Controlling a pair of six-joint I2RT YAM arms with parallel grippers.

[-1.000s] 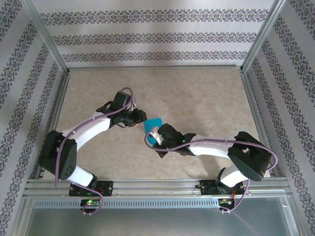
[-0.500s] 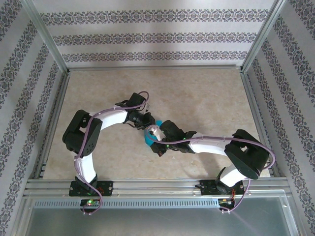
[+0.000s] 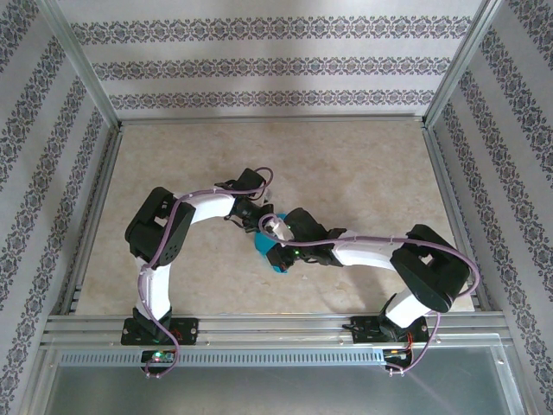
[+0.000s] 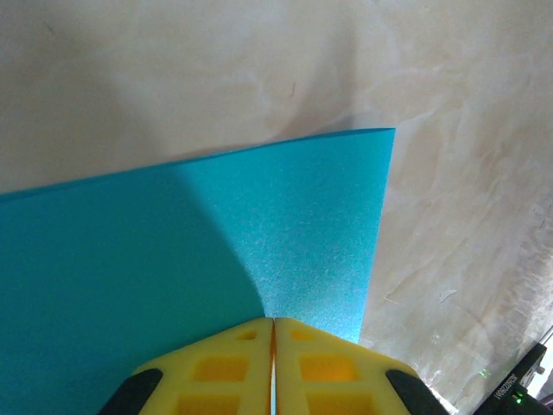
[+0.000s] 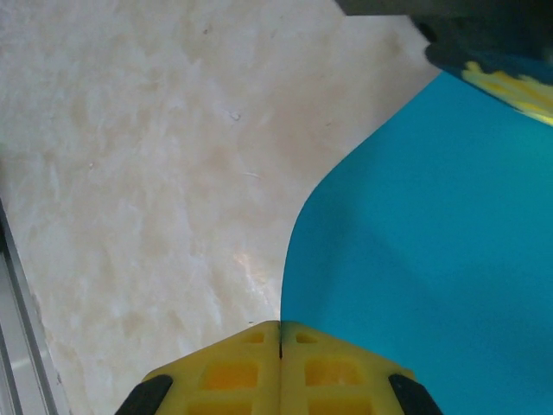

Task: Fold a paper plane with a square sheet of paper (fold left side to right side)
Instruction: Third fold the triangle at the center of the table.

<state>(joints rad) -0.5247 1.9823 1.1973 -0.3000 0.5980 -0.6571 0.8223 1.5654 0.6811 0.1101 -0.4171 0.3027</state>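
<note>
Midway through taking the left side of the square sheet of paper (image 3: 270, 255) over to the right, at the middle of the tabletop (image 3: 346, 164) between the two wrists. Left gripper (image 4: 273, 341) shut, fingertips resting on the face of the sheet, right gripper (image 5: 280, 339) clamped shut on a bowed edge. Next, by the look of it: lay the held edge flush on the opposite one, corners matched, then press the crease flat without letting the thin paper slip or buckle.
</note>
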